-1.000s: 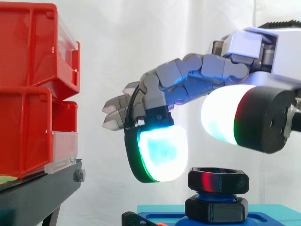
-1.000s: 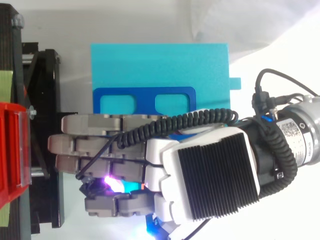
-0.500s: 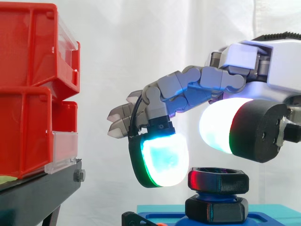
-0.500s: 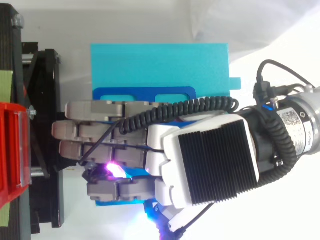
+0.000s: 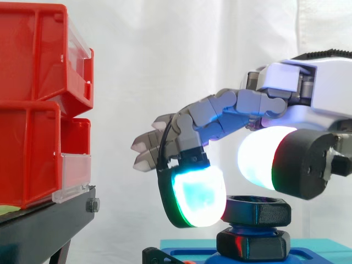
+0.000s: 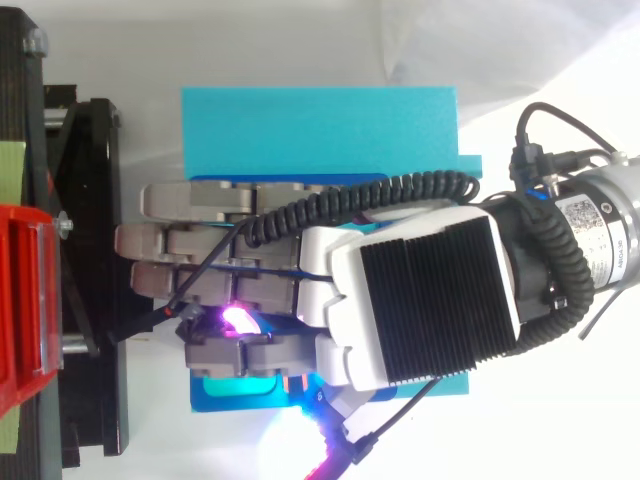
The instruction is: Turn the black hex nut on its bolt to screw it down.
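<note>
The side view shows the black hex nut (image 5: pixel 256 210) high on its blue bolt (image 5: pixel 248 226), with a second black nut (image 5: pixel 253 245) below it on the teal block (image 6: pixel 320 130). From above, the hand (image 6: pixel 430 300) covers them. The top view adds the block's bare far half, and the black stand (image 6: pixel 90 280) just beside the block's edge. In the side view, open air separates the block from the red bins (image 5: pixel 38 110). The hand sits low over the block, close about the upper nut. It does not grip the nut; whether it touches it cannot be told.
</note>
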Robot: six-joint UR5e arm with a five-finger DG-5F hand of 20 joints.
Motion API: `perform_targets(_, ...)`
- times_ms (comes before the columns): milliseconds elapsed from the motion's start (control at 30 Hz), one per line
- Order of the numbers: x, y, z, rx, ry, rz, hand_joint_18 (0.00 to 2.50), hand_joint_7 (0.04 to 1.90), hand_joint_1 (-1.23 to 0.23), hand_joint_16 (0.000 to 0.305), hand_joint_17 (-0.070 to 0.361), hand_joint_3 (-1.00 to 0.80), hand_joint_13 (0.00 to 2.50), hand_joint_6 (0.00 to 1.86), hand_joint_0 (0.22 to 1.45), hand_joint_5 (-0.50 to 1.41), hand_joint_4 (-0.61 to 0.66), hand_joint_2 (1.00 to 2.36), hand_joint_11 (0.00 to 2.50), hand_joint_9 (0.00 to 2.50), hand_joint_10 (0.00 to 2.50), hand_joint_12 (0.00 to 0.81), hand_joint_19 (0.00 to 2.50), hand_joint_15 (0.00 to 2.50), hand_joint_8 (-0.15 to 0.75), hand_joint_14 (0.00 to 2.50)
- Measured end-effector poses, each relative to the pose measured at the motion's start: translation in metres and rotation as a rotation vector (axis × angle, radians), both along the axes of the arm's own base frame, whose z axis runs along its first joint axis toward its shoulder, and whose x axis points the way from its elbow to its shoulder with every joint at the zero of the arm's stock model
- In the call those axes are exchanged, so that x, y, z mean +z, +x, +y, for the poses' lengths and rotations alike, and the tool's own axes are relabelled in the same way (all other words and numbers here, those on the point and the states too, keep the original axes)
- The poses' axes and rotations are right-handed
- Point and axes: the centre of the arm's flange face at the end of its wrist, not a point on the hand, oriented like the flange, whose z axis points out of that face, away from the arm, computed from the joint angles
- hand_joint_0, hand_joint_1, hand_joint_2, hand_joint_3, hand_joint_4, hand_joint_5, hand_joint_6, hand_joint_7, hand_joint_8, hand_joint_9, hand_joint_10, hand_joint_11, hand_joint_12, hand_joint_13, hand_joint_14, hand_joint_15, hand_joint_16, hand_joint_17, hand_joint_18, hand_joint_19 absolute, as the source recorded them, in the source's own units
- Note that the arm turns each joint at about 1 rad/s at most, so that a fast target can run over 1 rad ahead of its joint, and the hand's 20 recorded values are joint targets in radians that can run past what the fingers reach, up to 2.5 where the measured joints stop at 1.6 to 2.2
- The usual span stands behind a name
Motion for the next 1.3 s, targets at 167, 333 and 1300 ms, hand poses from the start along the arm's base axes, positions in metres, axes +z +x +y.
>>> perform_targets(167, -0.002, -0.002, -0.003, 0.003, 0.000, 0.015, 0.25, 1.27, -0.20, 0.054, 0.120, -0.50, 0.44, 0.66, 0.53, -0.05, 0.22, 1.00, 0.00, 0.68, 0.00, 0.341, 0.00, 0.00, 0.286, 0.00)
perform_targets(333, -0.002, -0.002, -0.006, 0.000, -0.001, 0.017, 0.25, 1.26, -0.20, 0.053, 0.120, -0.50, 0.44, 0.66, 0.53, -0.05, 0.21, 1.00, 0.00, 0.69, 0.00, 0.341, 0.00, 0.00, 0.286, 0.00)
perform_targets(1300, -0.001, -0.011, -0.059, 0.024, -0.017, 0.009, 0.27, 1.28, -0.19, 0.053, 0.120, -0.50, 0.45, 0.64, 0.53, -0.05, 0.23, 1.00, 0.00, 0.69, 0.00, 0.342, 0.00, 0.00, 0.288, 0.00)
